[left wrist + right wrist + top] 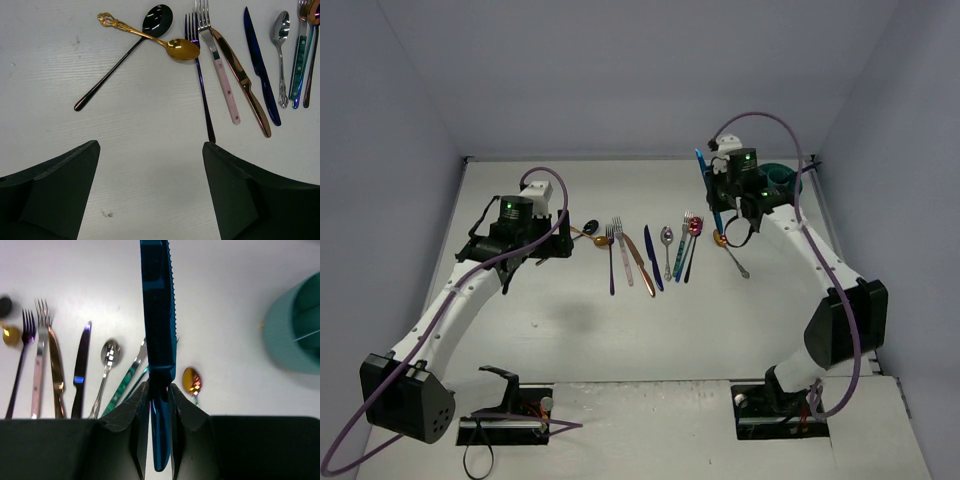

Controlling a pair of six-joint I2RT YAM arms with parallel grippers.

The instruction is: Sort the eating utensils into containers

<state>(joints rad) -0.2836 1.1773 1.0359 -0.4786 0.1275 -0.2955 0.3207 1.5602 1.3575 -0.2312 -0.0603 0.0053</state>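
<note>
Right pincer point(159, 390) clamps teal knife point(159, 315) (serrations wrist-view only).

A glossy blue serrated knife point(159, 315) hangs in the air, pinched by its handle in the right gripper point(159, 390), blade pointing away, with the round teal caddy point(292, 335) standing upright off to its right. 10 utensils lie flat in a loose row: a black spoon point(122, 60) crossed by an ornate gold spoon point(145, 34), then a purple-blue fork point(200, 75), a pink-handled fork point(217, 55) touching a copper knife point(240, 75), a dark blue knife point(260, 70), a small silver spoon point(281, 45), and a teal-handled fork point(300, 60) overlapping two slim spoons. 1 small iridescent spoon point(192, 381) lies apart, between that row and the caddy.
</note>
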